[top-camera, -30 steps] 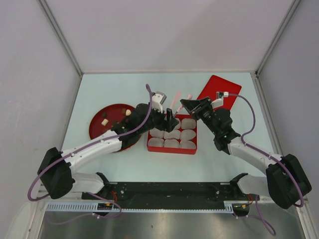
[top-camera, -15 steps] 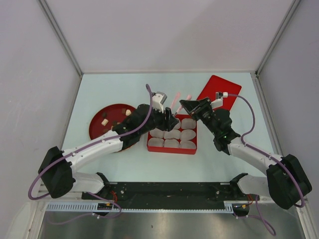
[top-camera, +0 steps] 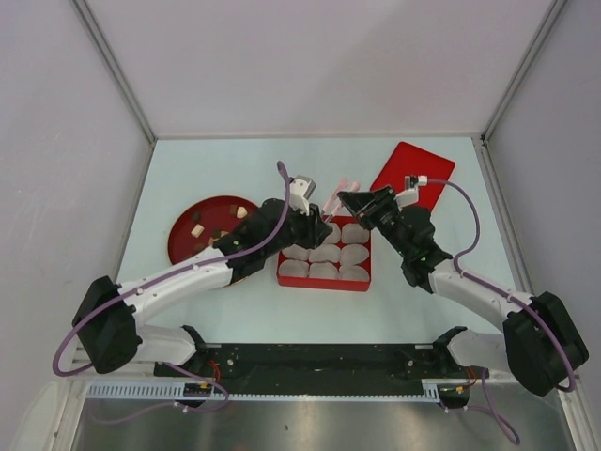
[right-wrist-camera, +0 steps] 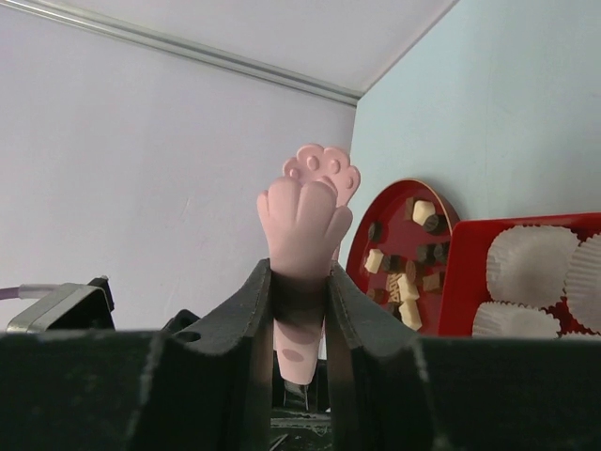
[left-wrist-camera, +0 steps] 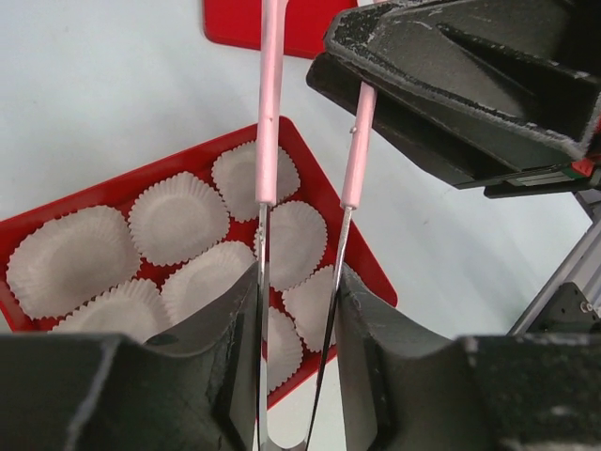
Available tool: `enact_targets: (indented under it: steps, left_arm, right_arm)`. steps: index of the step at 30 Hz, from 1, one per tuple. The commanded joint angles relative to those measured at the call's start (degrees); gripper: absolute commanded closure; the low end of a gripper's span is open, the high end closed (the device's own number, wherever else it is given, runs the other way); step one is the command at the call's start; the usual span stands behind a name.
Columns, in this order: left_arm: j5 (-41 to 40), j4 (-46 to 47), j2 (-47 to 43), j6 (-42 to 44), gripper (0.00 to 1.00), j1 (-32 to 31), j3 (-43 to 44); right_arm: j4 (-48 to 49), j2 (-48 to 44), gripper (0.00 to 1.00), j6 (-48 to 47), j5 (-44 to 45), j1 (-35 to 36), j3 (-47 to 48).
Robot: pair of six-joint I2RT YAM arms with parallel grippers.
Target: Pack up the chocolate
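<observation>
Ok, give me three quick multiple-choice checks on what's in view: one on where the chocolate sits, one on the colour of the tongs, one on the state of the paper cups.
1. Where is the chocolate?
A. in a glass jar
B. on the round red plate
C. on the floor

2. What colour are the sleeved arms of the tongs?
A. green
B. black
C. pink

3. The paper cups that can be seen in the red tray are:
A. empty
B. filled
C. turned upside down

Answers:
1 B, the right wrist view shows dark and cream pieces lying on the plate.
2 C, both arms show pink in the left wrist view.
3 A, every visible cup shows only white crinkled paper inside.
</observation>
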Motion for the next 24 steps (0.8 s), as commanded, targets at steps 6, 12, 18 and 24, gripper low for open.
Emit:
enact_targets:
  steps: [6, 12, 18, 24]
  left_arm:
    - [-6.19, -4.37, -2.12, 1.49, 0.67, 0.17, 1.61]
    - [-7.69, -9.40, -3.87, 2.19, 0.67, 2.45, 1.35]
    - [-4.01, -15.99, -7.12, 1.93, 0.67, 8.86, 0.20]
    - [-4.17, -23.98, -12.22, 3.51, 0.75, 14.23, -0.94]
  right_arm:
    - [-6.71, -3.68, 0.34, -4.28, 1.11, 0.64, 0.28]
    - [-21.27, -10.45, 0.18, -13.15, 2.07, 0.56, 0.28]
    - [-35.51, -20.01, 0.12, -23.16, 1.29, -5.58, 0.37]
    - [-52.91, -27.06, 0.07, -33.62, 4.44, -12.97, 2.56]
